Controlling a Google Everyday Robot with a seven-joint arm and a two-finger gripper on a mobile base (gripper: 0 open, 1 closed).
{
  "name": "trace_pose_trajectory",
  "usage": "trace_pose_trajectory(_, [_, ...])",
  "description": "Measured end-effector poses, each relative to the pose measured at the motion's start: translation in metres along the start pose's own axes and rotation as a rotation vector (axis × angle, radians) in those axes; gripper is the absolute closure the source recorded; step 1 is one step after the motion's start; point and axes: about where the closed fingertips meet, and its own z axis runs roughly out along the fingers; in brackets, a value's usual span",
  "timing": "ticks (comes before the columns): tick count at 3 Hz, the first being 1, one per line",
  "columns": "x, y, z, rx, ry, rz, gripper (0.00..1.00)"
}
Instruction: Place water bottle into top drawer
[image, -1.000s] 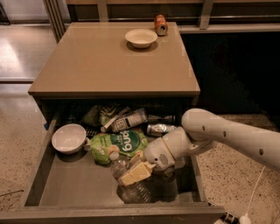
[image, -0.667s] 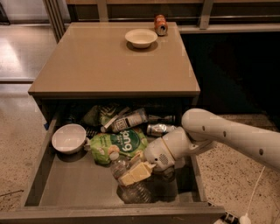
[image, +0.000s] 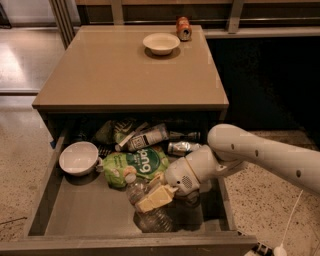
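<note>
Tan worktop (image: 100, 70) of a low cabinet. A white bowl (image: 161, 43) stands near its far edge, with an orange soda can (image: 183, 28) just behind and to the right. Speckled stone floor (image: 15, 165) to the left, dark space to the right.

Top drawer (image: 75, 212) is pulled out below the worktop: grey, shallow, front left part bare. Inside it, a second white bowl (image: 79, 158) at left and a green snack bag (image: 136, 165) beside it. A whitish bottle (image: 145, 138) with black print lies on its side toward the back, a silver can (image: 182, 147) to its right.

White arm (image: 265, 155) enters from the right, bends down into the drawer, wrist angled forward-left. Claw (image: 150, 199) is low in the drawer's front middle, directly over the water bottle (image: 150, 220). Water bottle lies flat on the drawer bottom, white cap toward the green bag. Cannot tell whether the claw is spread or pinching the bottle.
</note>
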Motion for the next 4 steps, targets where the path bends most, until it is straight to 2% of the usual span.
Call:
trace_pose_trajectory(2, [0.0,0.0,0.0,0.0,0.0,0.0,0.07])
trace_pose_trajectory(3, [-0.0001,0.0002,0.0004,-0.001,0.0,0.0,0.0])
trace_pose_trajectory(4, [-0.0001,0.0002,0.0004,-0.001,0.0,0.0,0.0])
